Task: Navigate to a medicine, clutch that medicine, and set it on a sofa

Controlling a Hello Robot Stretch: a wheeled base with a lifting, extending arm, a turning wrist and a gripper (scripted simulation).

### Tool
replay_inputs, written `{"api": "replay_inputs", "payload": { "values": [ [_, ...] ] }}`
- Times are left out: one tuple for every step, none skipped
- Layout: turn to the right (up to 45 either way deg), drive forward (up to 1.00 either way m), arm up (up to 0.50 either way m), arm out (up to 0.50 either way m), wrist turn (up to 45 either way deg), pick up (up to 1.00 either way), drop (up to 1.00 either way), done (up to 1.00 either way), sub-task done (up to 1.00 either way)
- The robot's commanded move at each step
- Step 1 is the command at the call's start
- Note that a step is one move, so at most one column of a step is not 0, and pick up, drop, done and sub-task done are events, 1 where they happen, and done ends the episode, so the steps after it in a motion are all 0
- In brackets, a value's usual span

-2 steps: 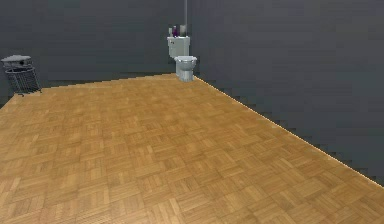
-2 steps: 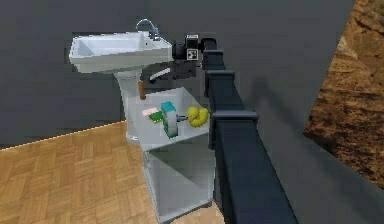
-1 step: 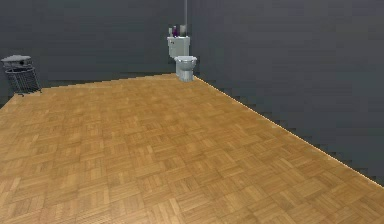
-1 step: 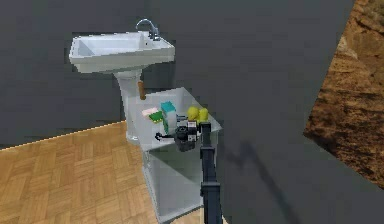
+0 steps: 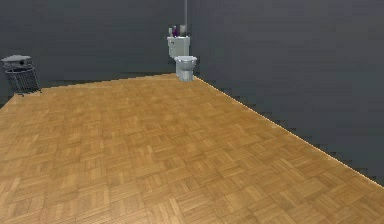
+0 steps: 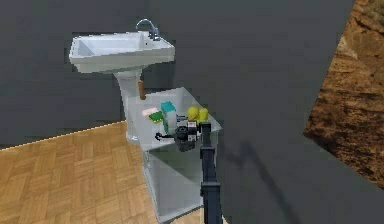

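We are looking at a bathroom with dark walls, a wooden floor (image 5: 150,150) and a white toilet (image 5: 182,55). Our landmark is the white pedestal sink (image 6: 110,48).

Just below the sink, on its right, a small grey table (image 6: 170,175) is standing. Small items are sitting on the table's top, under the level of the sink's basin. There is a teal box (image 6: 168,109), a green and white item (image 6: 154,116) nearer the sink's pedestal, and a yellow-green item (image 6: 203,114) on the side farthest from the sink. We are taking one of these to be the medicine, though they are only coloured blobs here and we cannot say which.

We are judging the task to be partly done. The drive to the medicine looks finished, since we are parked beside the table under the sink. The clutching is not confirmed. Carrying the medicine to a sofa and setting it down are both left to do.

The arm (image 6: 209,185), a dark square bar, is running up the table's front on the side away from the sink. At its far end the gripper (image 6: 184,133) is sitting at the table's top, its dark body pointing toward the sink's pedestal. The small items are lying directly behind it, so we cannot tell whether the fingers have hold of anything.
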Motion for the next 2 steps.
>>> {"api": "replay_inputs", "payload": {
  "values": [
    [0.0,0.0,0.1,0.0,0.0,0.0,0.0,0.0,0.0],
    [0.0,0.0,0.2,0.0,0.0,0.0,0.0,0.0,0.0]
  ]
}}
